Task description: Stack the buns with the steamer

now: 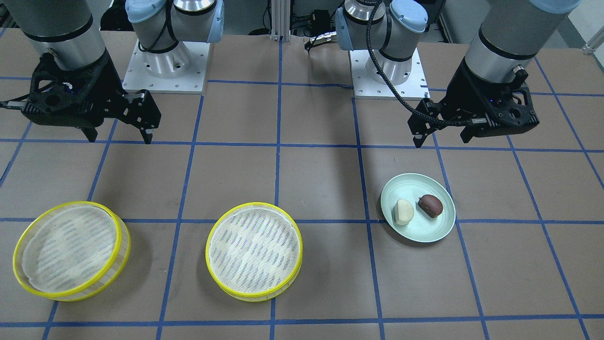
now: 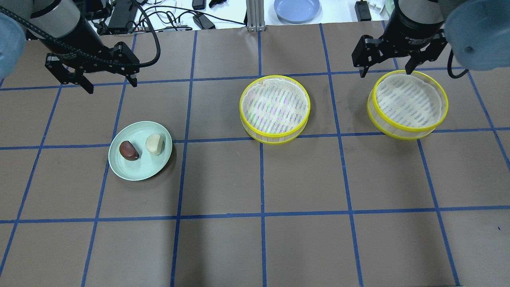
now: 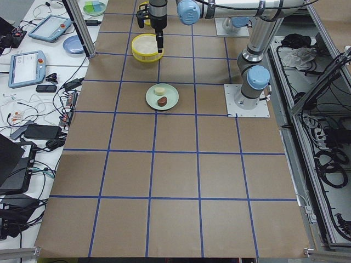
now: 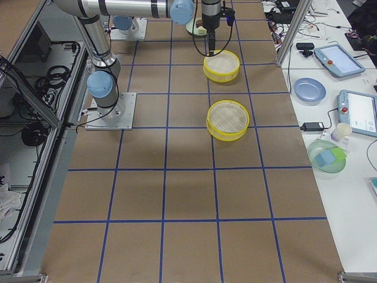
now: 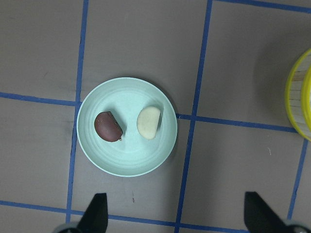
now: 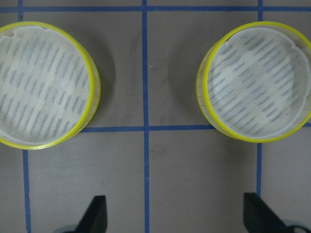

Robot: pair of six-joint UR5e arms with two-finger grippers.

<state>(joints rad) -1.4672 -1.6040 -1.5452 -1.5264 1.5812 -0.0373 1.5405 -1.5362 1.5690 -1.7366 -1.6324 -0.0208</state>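
Observation:
A cream-white bun [image 2: 155,143] and a dark reddish-brown bun [image 2: 128,150] lie side by side on a pale green plate [image 2: 140,170]. They also show in the left wrist view, the cream bun [image 5: 148,122] and the brown bun [image 5: 108,126]. Two yellow-rimmed steamer trays with white liners stand empty: one mid-table [image 2: 275,107], one further right [image 2: 408,101]. My left gripper [image 2: 112,87] is open and empty, raised high near the plate. My right gripper [image 2: 386,73] is open and empty, raised between the two steamers, on my side of them.
The two arm bases [image 1: 167,66] [image 1: 389,71] stand at the robot's edge of the table. Beyond the far edge, a bench holds a blue plate [image 2: 297,8], cables and tablets [image 3: 27,68]. Blue tape lines grid the brown tabletop.

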